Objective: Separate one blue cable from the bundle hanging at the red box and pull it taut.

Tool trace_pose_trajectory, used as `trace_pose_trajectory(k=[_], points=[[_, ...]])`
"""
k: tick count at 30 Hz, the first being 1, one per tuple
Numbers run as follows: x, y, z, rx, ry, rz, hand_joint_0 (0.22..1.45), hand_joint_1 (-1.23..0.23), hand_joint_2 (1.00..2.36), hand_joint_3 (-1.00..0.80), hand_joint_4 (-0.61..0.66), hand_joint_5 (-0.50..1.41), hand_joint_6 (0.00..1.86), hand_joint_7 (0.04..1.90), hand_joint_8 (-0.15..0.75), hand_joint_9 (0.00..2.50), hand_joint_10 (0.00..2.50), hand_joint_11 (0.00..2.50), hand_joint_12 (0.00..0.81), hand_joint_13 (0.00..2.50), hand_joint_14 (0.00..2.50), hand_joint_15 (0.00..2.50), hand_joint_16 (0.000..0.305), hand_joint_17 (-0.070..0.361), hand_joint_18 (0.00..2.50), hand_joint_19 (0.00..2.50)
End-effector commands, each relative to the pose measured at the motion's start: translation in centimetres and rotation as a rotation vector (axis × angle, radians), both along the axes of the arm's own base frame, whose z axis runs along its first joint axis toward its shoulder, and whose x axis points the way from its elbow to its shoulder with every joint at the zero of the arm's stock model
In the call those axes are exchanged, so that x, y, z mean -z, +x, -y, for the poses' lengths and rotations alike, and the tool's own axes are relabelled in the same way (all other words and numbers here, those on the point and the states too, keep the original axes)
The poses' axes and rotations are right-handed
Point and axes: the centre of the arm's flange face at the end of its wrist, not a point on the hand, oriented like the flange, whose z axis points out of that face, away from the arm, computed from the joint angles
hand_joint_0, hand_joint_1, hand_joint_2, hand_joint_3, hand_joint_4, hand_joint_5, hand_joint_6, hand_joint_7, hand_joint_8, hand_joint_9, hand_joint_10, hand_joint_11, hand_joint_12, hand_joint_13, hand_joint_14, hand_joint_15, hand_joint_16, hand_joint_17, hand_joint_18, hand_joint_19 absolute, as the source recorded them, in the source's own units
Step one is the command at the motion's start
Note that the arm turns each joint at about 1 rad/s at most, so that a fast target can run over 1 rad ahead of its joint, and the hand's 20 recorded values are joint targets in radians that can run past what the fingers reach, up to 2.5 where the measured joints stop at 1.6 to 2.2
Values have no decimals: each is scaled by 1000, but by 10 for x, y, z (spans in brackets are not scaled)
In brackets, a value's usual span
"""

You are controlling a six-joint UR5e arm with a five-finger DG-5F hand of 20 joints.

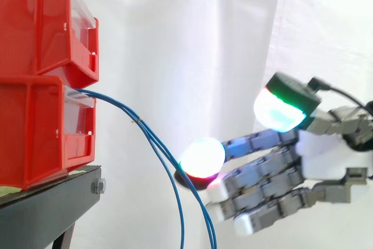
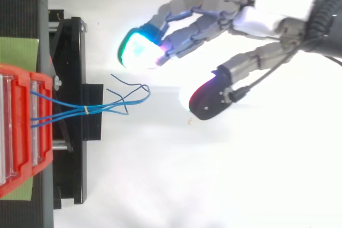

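Hand (image 1: 323,161) spread open beside the blue cables (image 1: 156,143), gripping nothing.

Your fingers are straight and the thumb (image 1: 280,109) is lifted well apart. One glowing fingertip (image 1: 202,157) sits just beside the cables in the side view, and I cannot tell whether it touches. They leave the front of the lower red bin (image 1: 35,132), are bound by a small tie (image 2: 85,110) just past the front edge of the black stand (image 1: 46,208), then fan out and hang slack. Work below that tie: slip a fingertip behind the outermost cable, pinch it alone against the thumb, then draw steadily away from the bin.
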Motion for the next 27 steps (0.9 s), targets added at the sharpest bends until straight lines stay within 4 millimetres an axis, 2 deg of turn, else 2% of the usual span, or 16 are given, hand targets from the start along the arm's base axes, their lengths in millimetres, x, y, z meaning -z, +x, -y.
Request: trace_pose_trajectory(k=[1, 3, 8, 15, 20, 27], points=[[14, 17, 0, -19, 26, -4, 546, -825, 1000, -500, 321, -210, 503, 836, 333, 616, 7, 269, 249, 521, 3, 104, 31, 70, 612, 0], [13, 22, -3, -38, 18, 7, 547, -820, 1000, -500, 322, -208, 503, 838, 333, 618, 8, 274, 249, 523, 5, 104, 31, 70, 612, 0], [30, 33, -7, -85, 9, 37, 544, -807, 1000, -500, 332, -200, 503, 843, 333, 628, 8, 272, 249, 533, 3, 107, 31, 70, 620, 0], [30, 37, -12, -110, -1, 66, 542, -789, 1000, -500, 359, -179, 503, 868, 339, 645, 8, 283, 251, 544, 4, 110, 32, 71, 632, 3], [51, 43, -12, -134, 25, 68, 542, -783, 1000, -500, 366, -173, 503, 880, 341, 656, 8, 283, 253, 552, 4, 120, 32, 72, 636, 23], [46, 46, -9, -135, 26, 76, 543, -751, 1000, -495, 378, -161, 503, 893, 341, 675, 8, 286, 254, 566, 5, 124, 32, 72, 642, 32]])
